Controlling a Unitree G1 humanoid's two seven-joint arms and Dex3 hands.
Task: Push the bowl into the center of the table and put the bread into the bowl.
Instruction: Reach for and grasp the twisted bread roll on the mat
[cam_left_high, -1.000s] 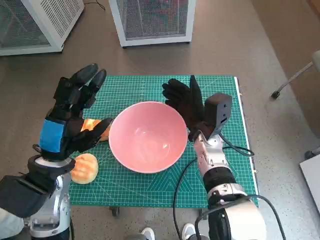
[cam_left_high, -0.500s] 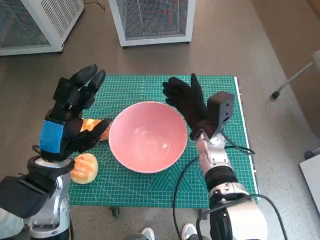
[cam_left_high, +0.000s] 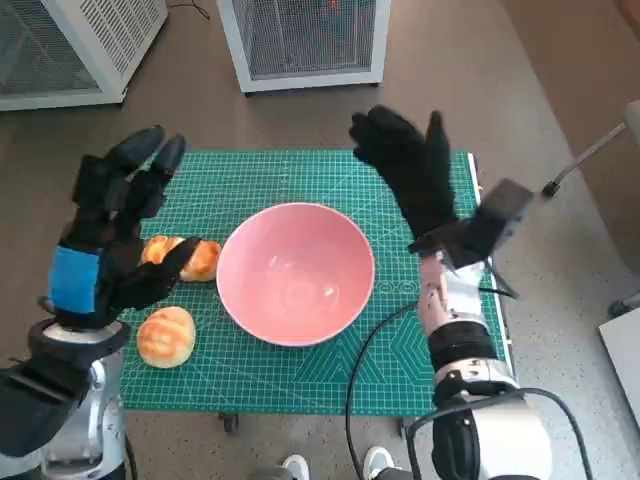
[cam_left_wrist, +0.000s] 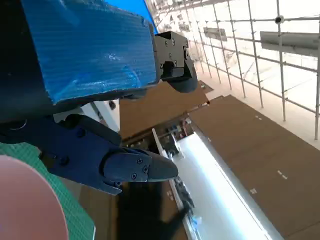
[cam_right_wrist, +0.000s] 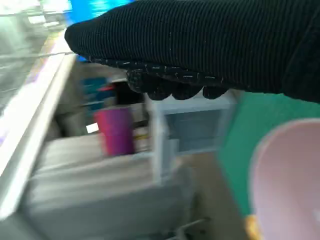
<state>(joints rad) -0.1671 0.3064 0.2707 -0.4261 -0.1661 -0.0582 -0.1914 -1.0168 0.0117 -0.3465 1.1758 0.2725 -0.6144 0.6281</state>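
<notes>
- Black blue-taped left hand (cam_left_high: 105, 235) hovers spread and empty over the table's left.
- Black-gloved right hand (cam_left_high: 410, 170), fingers splayed, holds nothing at the far right.
- Smooth pink plastic bowl (cam_left_high: 296, 272) sits mid-mat; likely light, slides readily.
- Two golden bread rolls (cam_left_high: 166, 335) lie left of it, probably soft; take them gently around the sides.

You see a pink bowl (cam_left_high: 295, 272) that looks like smooth, slightly shiny plastic. The two bread (cam_left_high: 167, 336) rolls look soft with a shiny golden crust. The green mat (cam_left_high: 260, 180) is matt with thin printed lines. The right hand (cam_left_high: 405, 170) wears ribbed knitted cloth. The left hand (cam_left_high: 105, 235) is hard black plastic with smooth blue tape.
</notes>
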